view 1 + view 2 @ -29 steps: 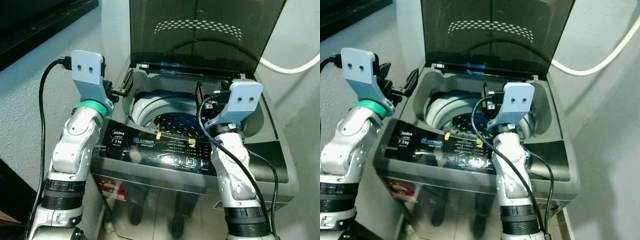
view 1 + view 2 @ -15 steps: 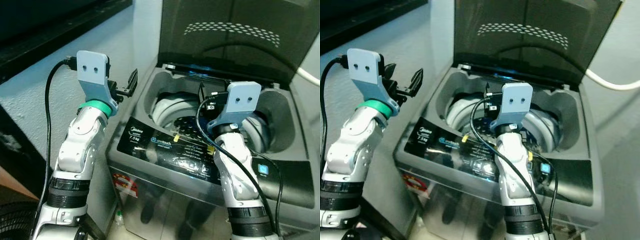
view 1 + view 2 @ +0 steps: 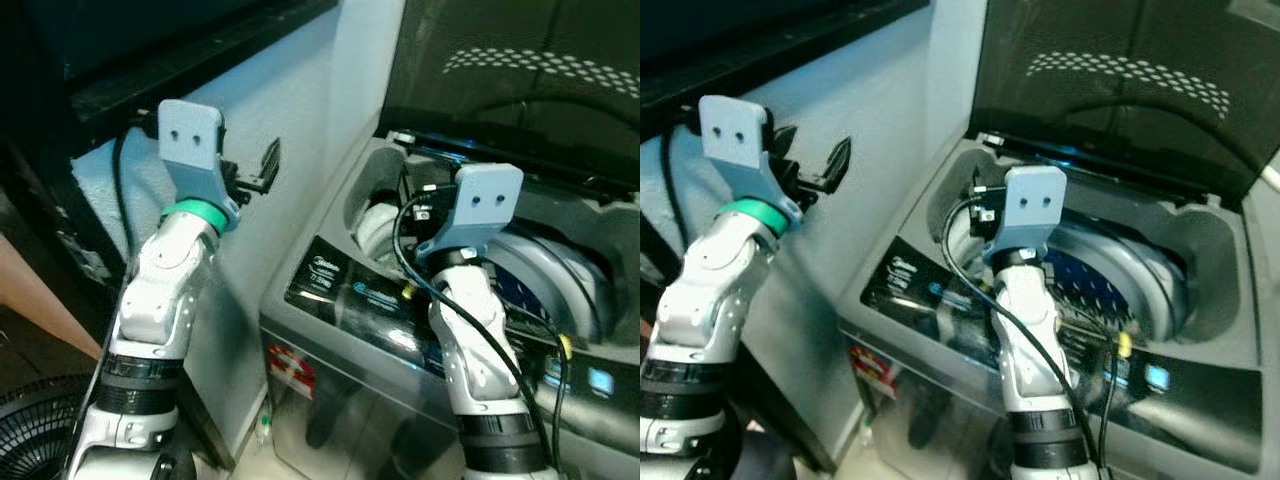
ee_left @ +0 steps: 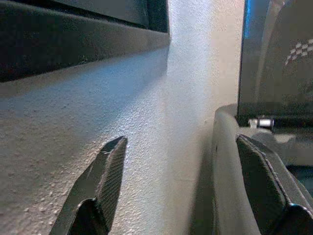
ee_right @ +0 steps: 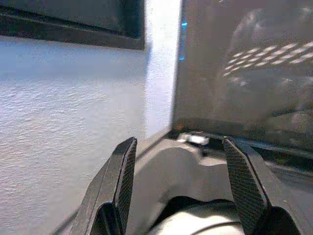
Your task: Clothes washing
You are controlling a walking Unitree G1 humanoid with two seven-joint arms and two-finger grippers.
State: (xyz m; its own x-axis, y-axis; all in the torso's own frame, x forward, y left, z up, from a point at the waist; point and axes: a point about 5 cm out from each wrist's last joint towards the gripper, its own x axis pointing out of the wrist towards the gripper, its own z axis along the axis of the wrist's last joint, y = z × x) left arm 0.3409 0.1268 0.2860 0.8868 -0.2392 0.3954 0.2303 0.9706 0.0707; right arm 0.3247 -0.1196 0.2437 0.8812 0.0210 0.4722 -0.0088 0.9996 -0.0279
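Observation:
A grey top-loading washing machine [image 3: 940, 330] stands at the right with its dark lid [image 3: 1120, 90] raised. The drum [image 3: 1110, 280] is open, with a white rim and blue perforated bottom; no clothes can be made out in it. My right gripper [image 3: 980, 205] hovers open over the drum's left rim; its wrist view looks past empty fingers [image 5: 122, 166] at the lid hinge. My left gripper [image 3: 815, 170] is raised and open to the left of the washer, in front of the white wall [image 4: 146, 122], holding nothing.
A dark ledge [image 3: 180, 60] runs along the wall above my left arm. A black fan guard [image 3: 30, 420] sits low on the left floor. A small bottle [image 3: 262, 428] stands by the washer's foot. The control panel [image 3: 370, 300] faces me.
The whole picture has shifted: the camera has swung left, so the washer now lies further right. Both arms keep their raised pose and both grippers stay open.

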